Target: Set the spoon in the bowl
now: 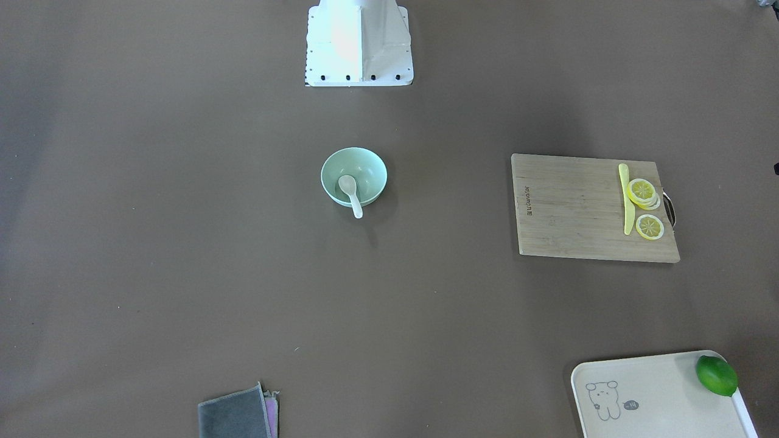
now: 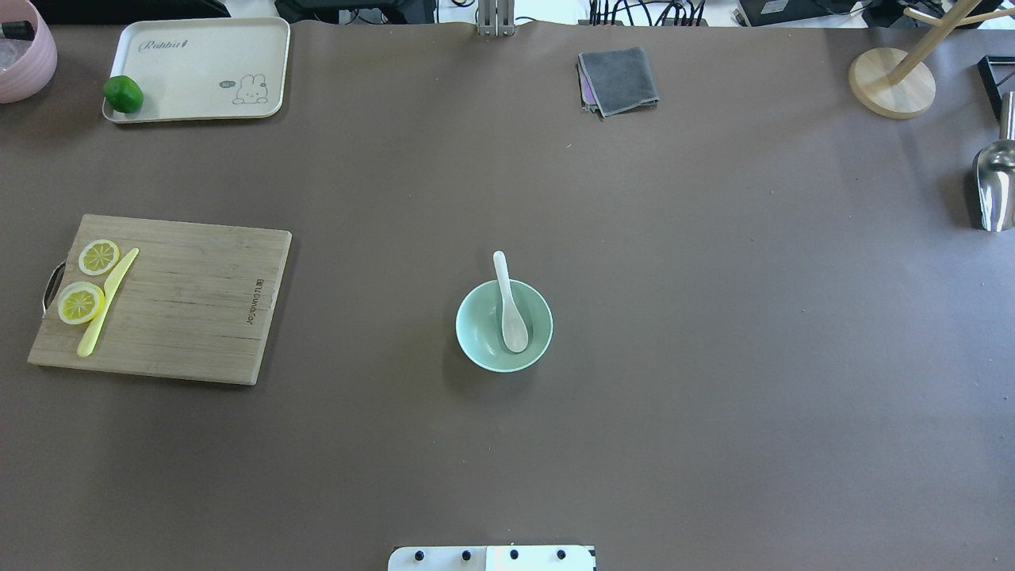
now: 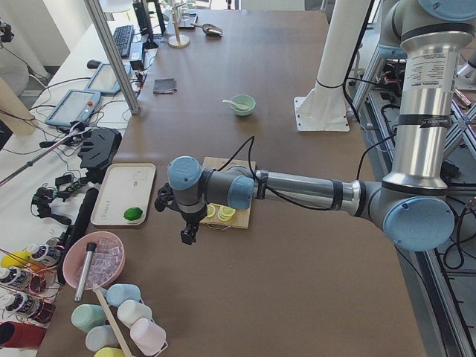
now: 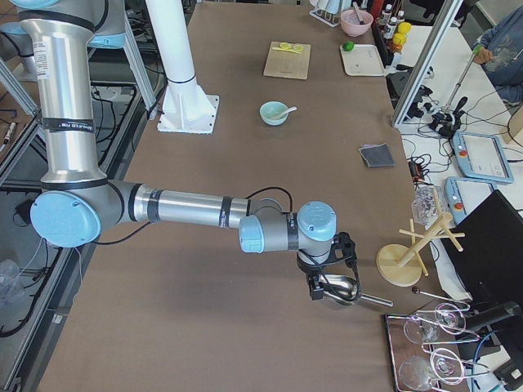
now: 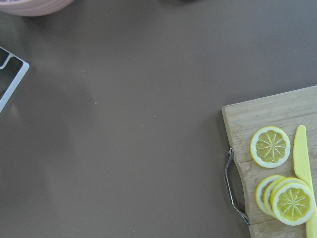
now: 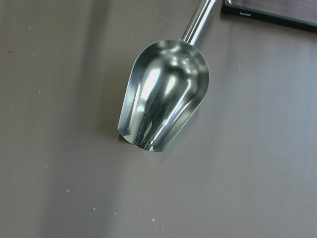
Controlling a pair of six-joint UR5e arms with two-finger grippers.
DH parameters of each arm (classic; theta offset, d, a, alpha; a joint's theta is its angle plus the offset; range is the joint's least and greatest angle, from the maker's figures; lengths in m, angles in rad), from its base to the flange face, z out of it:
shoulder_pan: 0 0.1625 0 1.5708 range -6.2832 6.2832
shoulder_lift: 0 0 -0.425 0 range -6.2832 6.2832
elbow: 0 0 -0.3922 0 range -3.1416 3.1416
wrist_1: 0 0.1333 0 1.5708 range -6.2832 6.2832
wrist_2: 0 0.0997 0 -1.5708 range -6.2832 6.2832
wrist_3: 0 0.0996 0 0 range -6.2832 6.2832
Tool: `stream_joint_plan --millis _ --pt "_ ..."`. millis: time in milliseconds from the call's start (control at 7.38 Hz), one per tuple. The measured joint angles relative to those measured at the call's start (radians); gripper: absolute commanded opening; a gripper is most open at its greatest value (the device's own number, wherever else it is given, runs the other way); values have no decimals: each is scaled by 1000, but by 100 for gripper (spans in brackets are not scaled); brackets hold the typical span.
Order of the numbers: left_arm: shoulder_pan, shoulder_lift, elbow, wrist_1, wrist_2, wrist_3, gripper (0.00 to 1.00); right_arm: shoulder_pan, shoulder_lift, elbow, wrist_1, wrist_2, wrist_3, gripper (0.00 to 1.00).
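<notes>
The white spoon (image 2: 510,305) lies in the mint-green bowl (image 2: 480,337) at the table's middle, scoop inside and handle sticking out over the rim. Both show in the front view too, the spoon (image 1: 351,194) in the bowl (image 1: 370,173). The left gripper (image 3: 186,234) hangs far from the bowl, near the cutting board's end; I cannot tell if it is open. The right gripper (image 4: 315,294) hangs over a metal scoop at the other end; I cannot tell its state either.
A wooden cutting board (image 2: 198,309) holds lemon slices (image 2: 82,302) and a yellow strip (image 2: 107,301). A tray (image 2: 206,55) holds a lime (image 2: 124,94). A grey cloth (image 2: 619,79), a metal scoop (image 6: 163,106) and a wooden stand (image 2: 891,82) lie at the edges.
</notes>
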Motion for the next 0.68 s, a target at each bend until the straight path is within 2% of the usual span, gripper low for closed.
stream_joint_plan --millis 271,678 --pt "-2 0 -12 64 2 1 98 1 -8 5 -18 2 0 100" --pt "-3 9 -4 82 8 2 98 1 2 49 -142 -5 -1 100"
